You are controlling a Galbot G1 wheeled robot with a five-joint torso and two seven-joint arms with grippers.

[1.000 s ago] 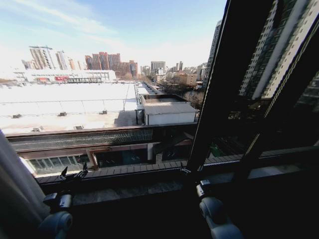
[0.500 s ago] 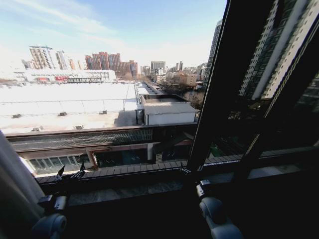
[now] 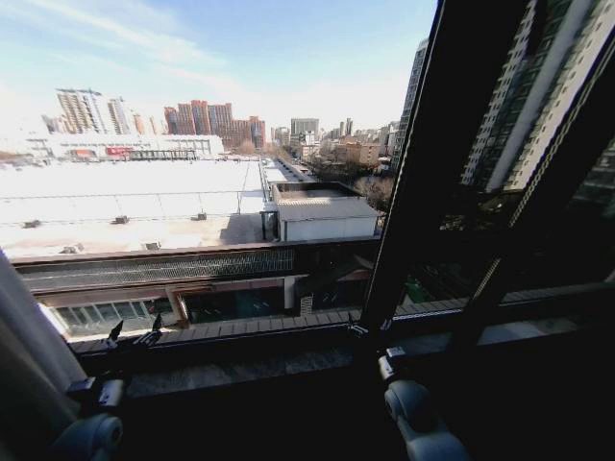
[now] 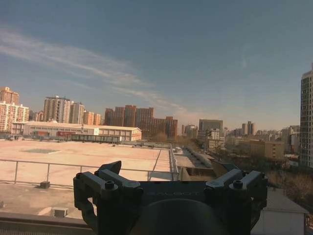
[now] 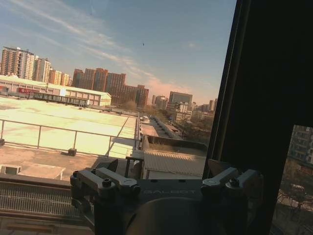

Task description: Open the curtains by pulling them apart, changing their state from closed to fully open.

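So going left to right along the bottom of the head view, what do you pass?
Curtain → left pincer → right arm, beside the black window frame bar.

Sheer cream-grey curtains (image 3: 29,355), black window frame (image 3: 423,173), black left gripper (image 3: 135,333)

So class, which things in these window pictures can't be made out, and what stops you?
- Curtain: the head view's left and bottom edges cut it off, so its full extent is unknown.
- Any right-hand curtain: nothing recognisable; the dark window frame takes up that side.
- Right tool: head view, lost in shadow against the frame.
- Left tool: head view, too small for detail.
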